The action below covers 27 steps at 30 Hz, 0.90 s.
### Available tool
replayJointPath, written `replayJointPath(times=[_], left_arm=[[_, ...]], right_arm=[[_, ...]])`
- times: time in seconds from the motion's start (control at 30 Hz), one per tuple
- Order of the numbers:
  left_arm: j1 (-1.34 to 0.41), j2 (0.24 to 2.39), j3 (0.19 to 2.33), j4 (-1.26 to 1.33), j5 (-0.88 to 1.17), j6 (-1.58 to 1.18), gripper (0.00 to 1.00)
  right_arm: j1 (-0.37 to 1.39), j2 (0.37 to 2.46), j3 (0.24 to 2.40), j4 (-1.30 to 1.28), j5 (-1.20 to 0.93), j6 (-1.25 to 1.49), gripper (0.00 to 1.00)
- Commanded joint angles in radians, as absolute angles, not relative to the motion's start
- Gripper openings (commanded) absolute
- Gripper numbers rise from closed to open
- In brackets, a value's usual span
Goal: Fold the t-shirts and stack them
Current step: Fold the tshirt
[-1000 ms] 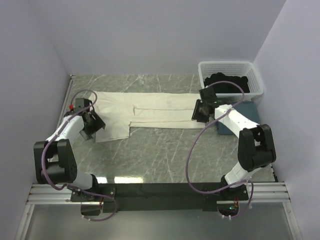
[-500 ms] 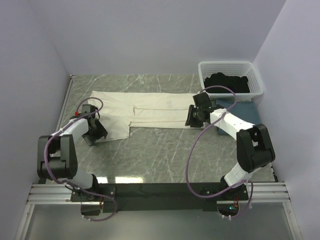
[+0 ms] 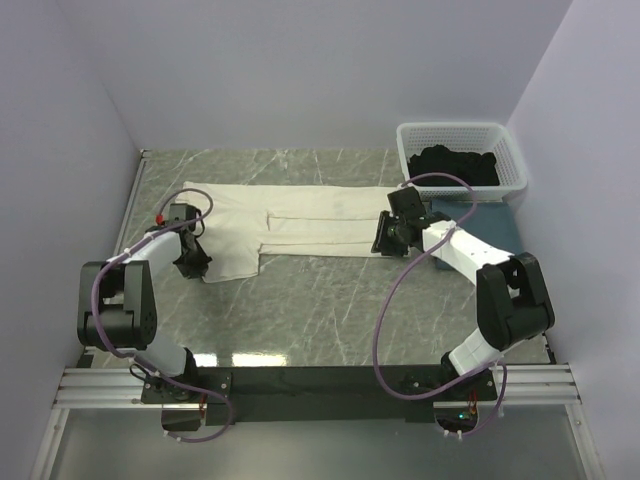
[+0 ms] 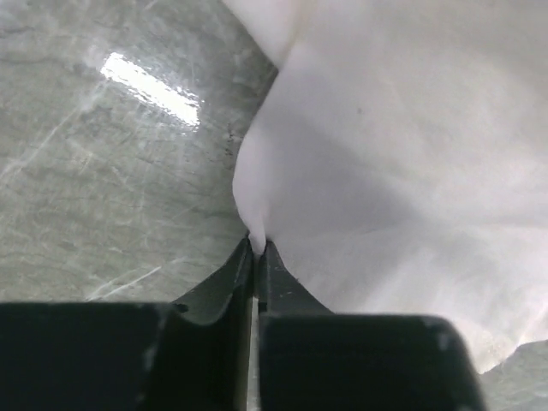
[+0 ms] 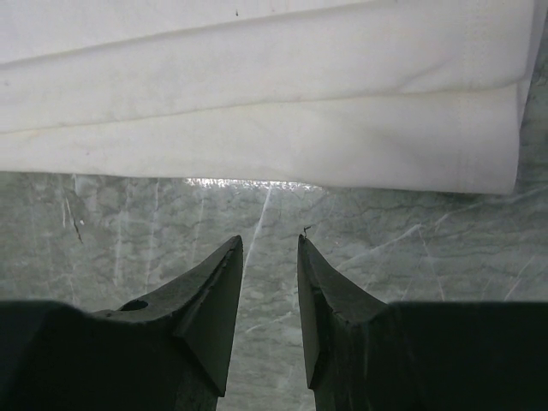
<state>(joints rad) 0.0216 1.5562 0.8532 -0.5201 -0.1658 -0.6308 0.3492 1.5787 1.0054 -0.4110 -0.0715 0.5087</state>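
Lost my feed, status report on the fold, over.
Left gripper shut on edge of cream shirt. Right gripper open, just short of it. Nothing in the way.

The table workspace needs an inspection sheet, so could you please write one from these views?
Surface: glossy grey marbled table.
Job's things: cream-white shirt spread part-folded across the table; slate-blue shirt flat beside the basket; black shirt inside the basket.
Clutter: nothing seen.
Grippers: left jaws shut on the cream-white shirt's edge; right jaws open, empty, just short of that shirt.
Cables: purple cables loop along both arms.
Surroundings: plain pale walls on three sides.
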Motion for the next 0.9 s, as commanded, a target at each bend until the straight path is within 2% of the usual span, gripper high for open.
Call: replayJointPath(times=[0.0, 0.07, 0.33, 0.6, 0.87], left_arm=[[0.012, 1.545, 0.879, -0.52, -0.124, -0.623, 0.04], [0.012, 1.523, 0.916, -0.531, -0.115, -0.623, 0.01], [0.014, 1.54, 1.152, -0.561, -0.039, -0.624, 0.01], [0.012, 1.7, 1.36, -0.494, 0.051, -0.65, 0.01], [0.012, 1.83, 1.465, -0.365, 0.182, -0.725, 0.01]], right_arm=[[0.354, 1.532, 1.003, -0.396, -0.051, 0.523, 0.39], [0.354, 1.532, 1.005, -0.4, -0.046, 0.523, 0.39], [0.354, 1.537, 1.032, -0.413, -0.038, 0.514, 0.39], [0.356, 1.585, 1.074, -0.397, -0.031, 0.509, 0.39], [0.354, 1.673, 1.132, -0.348, -0.018, 0.517, 0.39]])
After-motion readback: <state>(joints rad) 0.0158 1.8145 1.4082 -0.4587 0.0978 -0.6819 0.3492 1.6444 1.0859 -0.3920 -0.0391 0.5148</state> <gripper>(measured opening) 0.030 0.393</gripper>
